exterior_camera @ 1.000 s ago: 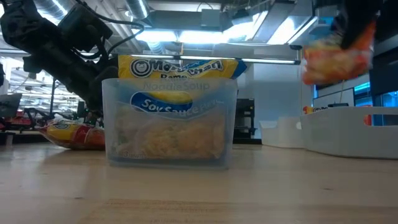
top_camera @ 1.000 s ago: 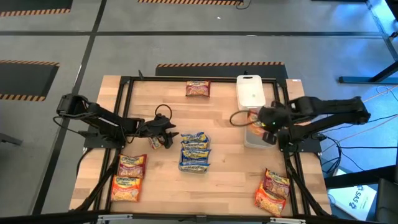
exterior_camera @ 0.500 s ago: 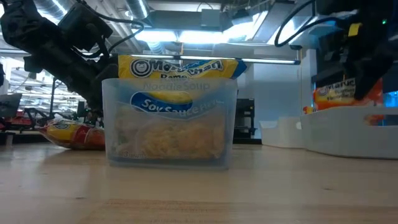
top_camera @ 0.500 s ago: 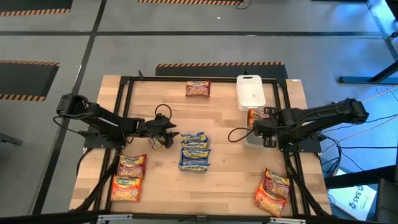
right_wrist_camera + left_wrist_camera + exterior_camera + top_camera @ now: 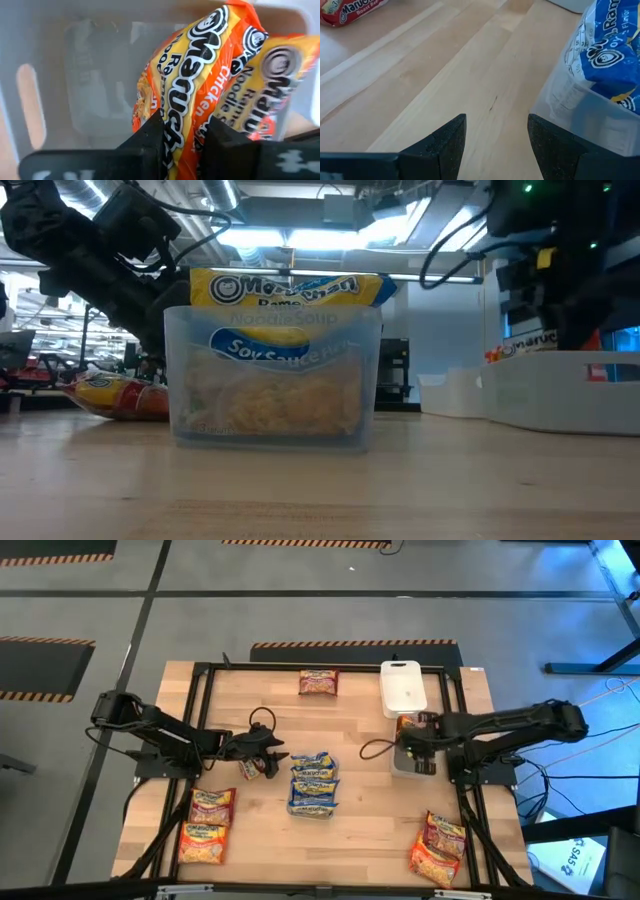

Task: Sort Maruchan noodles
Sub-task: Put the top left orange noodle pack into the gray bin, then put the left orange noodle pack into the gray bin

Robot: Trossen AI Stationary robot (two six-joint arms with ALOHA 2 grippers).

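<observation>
Between the right gripper [image 5: 182, 142] fingers, clamped: 1 orange packet [image 5: 192, 85], lower fully into clear container [image 5: 60, 65] before releasing.

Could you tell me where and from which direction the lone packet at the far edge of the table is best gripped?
The lone packet lies flat on the table with the black frame rail right along its far side and bare wood on the other sides. I would come straight down and pinch across its shorter width at the middle; lying flat, it offers the fingers only its edges.
</observation>
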